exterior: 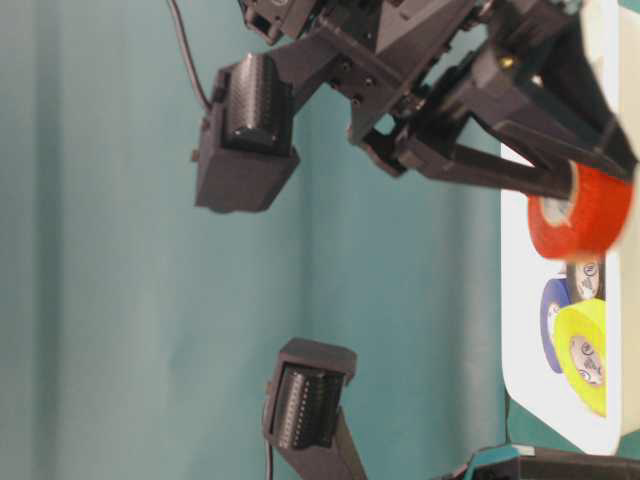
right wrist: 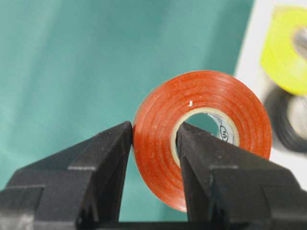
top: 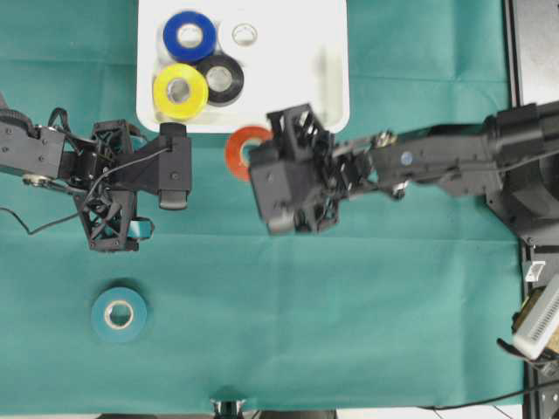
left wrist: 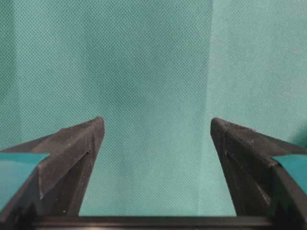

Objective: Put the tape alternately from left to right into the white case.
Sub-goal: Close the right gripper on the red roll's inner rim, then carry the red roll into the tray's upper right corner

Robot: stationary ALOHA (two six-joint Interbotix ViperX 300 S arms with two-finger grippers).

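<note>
One red-orange ring-shaped tape roll (top: 242, 150) sits pinched through its wall in our right end effector (right wrist: 154, 139), just short of the shallow white plastic case (top: 336, 83), which lies at twelve o'clock; our left end effector (left wrist: 156, 129) gapes wide, empty.

Matt woven cloth (left wrist: 153, 72), glossy red-orange tape (right wrist: 158, 124)

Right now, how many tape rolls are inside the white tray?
4: blue, white, yellow and black, all in the white tray's left half. None looks hidden.
</note>
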